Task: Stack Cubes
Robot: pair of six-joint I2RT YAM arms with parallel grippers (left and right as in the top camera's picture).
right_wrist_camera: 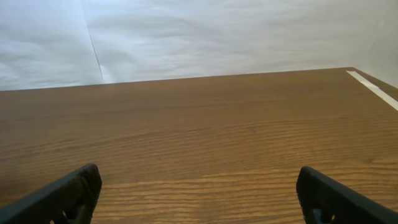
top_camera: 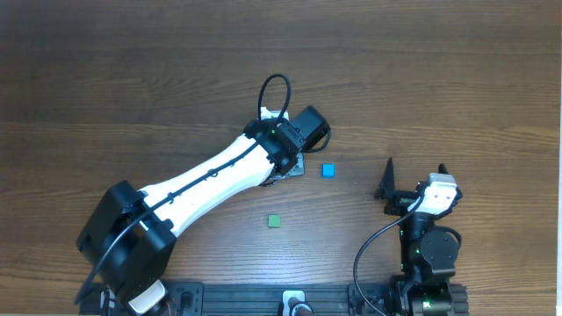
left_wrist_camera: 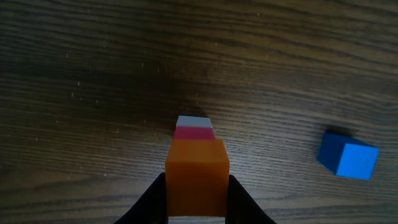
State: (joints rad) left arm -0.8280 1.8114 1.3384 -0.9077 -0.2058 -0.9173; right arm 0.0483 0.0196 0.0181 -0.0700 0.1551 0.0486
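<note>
Two left fingers point(left_wrist_camera: 149, 205) flush against orange cube point(left_wrist_camera: 196, 177)

5 cubes are seen, 1 of each colour: orange cube point(left_wrist_camera: 197, 176), red cube point(left_wrist_camera: 193, 133), blue cube point(left_wrist_camera: 348, 158), green cube point(top_camera: 274, 221), and white cube point(left_wrist_camera: 194, 122), mostly hidden, so possibly something else. There are 2 arms: left arm point(top_camera: 211, 177), right arm point(top_camera: 428, 244).

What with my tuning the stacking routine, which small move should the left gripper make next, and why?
Probably lower a little and square up before releasing. The left gripper is shut on the orange cube, with the red cube and white cube showing just past it; whether the orange one is seated cannot be told. The blue cube lies apart.
</note>
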